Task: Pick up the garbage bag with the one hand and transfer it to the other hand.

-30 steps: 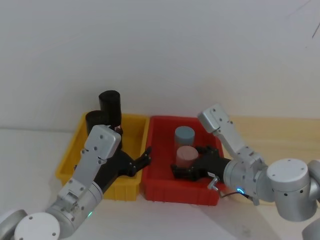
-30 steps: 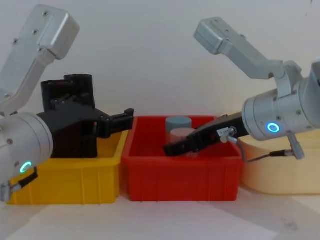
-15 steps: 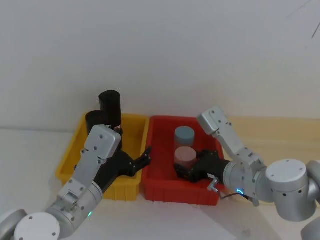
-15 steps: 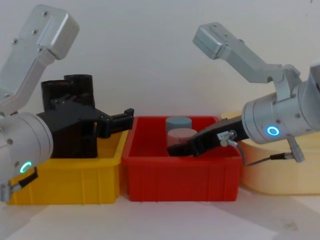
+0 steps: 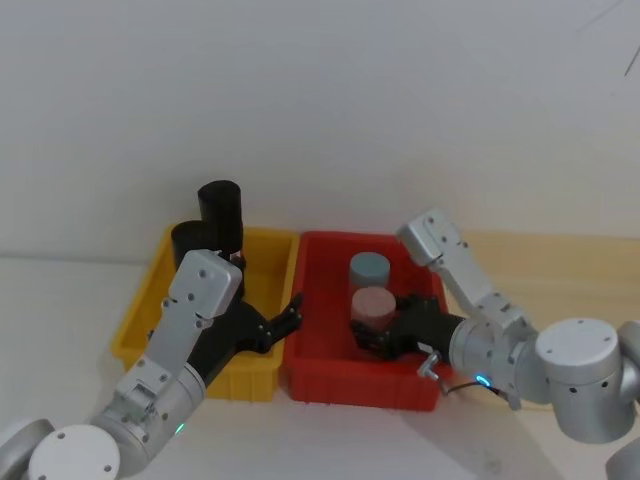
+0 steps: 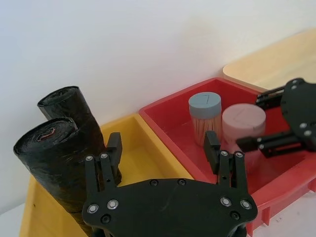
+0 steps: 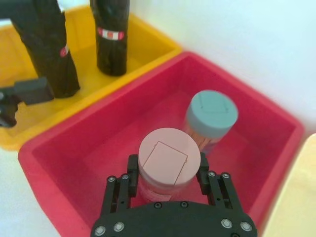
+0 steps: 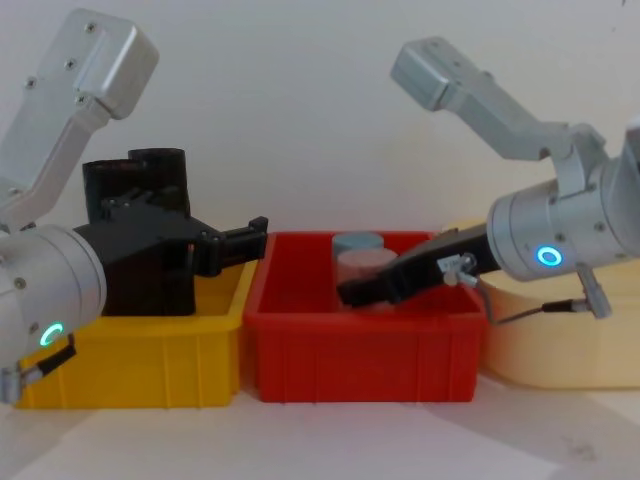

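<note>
**Garbage bag [image 5: 220, 215] upright in yellow bin [image 5: 250, 382], outside both sets of fingers**

Head view: the garbage bag is seen standing at the back of the yellow bin. A second black roll [image 5: 188, 240] is set just beside it, to the left and nearer the robot. The left gripper [image 5: 293, 312], on the green-lit arm, is held over the bin's right front part. Its fingers are spread and pointed towards the red bin [image 5: 330, 385], and the bag lies behind them, not between them. The right gripper [image 5: 368, 338], on the blue-lit arm, is placed in the red bin around the pink-lidded jar [image 5: 372, 300]. A blue-lidded jar [image 5: 368, 268] stands just behind it.

Left wrist view: both rolls are shown to one side of the released fingers [image 6: 114, 148], outside the gap. Through that gap the adjoining rims of the two bins are seen.

Right wrist view: the pink-lidded jar is clamped between the two fingers [image 7: 132, 173]. The garbage bag [image 7: 111, 34] is seen well beyond it in the yellow bin, with a red-and-white band. The second roll [image 7: 49, 44] is marked by a small red sticker.

Chest view: the bag's top [image 8: 160, 165] is seen rising behind the left gripper's black body, whose fingertips reach past it to the right.
</note>
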`<state>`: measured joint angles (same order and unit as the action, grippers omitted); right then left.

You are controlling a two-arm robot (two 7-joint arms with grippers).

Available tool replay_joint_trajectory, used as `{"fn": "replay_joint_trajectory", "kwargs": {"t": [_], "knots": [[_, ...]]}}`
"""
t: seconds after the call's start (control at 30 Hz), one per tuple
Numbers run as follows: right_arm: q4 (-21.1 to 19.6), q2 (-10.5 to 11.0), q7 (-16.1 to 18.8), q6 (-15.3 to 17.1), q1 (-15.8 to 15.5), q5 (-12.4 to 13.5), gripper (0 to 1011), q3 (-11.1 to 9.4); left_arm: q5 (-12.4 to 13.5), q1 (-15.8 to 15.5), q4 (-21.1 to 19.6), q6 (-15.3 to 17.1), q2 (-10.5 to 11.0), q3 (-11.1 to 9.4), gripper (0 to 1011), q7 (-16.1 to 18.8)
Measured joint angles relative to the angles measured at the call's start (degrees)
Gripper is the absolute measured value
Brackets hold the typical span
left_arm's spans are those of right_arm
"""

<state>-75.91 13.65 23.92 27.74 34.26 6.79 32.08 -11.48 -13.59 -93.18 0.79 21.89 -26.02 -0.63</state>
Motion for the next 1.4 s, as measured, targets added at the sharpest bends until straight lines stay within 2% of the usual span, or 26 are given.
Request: {"fn": "replay_joint_trajectory", "kwargs": {"t": [0.2, 0.33, 0.57, 0.7, 0.73, 0.77, 0.97, 1.0, 1.17, 1.4], "knots": [[-2.3, 0.4, -1.0, -1.2, -0.7, 0.0, 679, -1.3, 0.0, 0.0, 0.0, 0.0, 0.0, 0.0, 1000, 0.0], [-4.9, 0.9, -1.9, -1.8, -1.4, 0.2, 679, -2.9, 0.0, 0.0, 0.0, 0.0, 0.0, 0.0, 1000, 0.0], [-10.6, 2.0, -3.7, -2.4, -3.0, 1.2, 679, -6.9, 0.0, 0.0, 0.0, 0.0, 0.0, 0.0, 1000, 0.0], [-14.6, 3.1, -5.1, -2.4, -4.3, 1.6, 679, -10.0, 0.0, 0.0, 0.0, 0.0, 0.0, 0.0, 1000, 0.0], [-14.6, 3.1, -5.1, -2.4, -4.3, 1.6, 679, -10.0, 0.0, 0.0, 0.0, 0.0, 0.0, 0.0, 1000, 0.0], [-16.2, 3.6, -5.8, -2.3, -5.0, 1.8, 679, -11.5, 0.0, 0.0, 0.0, 0.0, 0.0, 0.0, 1000, 0.0], [-19.8, 5.0, -7.5, -1.1, -6.9, 2.0, 679, -14.9, 0.0, 0.0, 0.0, 0.0, 0.0, 0.0, 1000, 0.0], [-20.6, 5.5, -7.9, -0.6, -7.5, 2.1, 679, -16.0, 0.0, 0.0, 0.0, 0.0, 0.0, 0.0, 1000, 0.0], [-22.8, 6.8, -8.9, 1.5, -9.6, 2.3, 679, -18.6, 0.0, 0.0, 0.0, 0.0, 0.0, 0.0, 1000, 0.0], [-23.7, 7.9, -9.2, 4.2, -11.7, 2.5, 679, -20.4, 0.0, 0.0, 0.0, 0.0, 0.0, 0.0, 1000, 0.0]]}}
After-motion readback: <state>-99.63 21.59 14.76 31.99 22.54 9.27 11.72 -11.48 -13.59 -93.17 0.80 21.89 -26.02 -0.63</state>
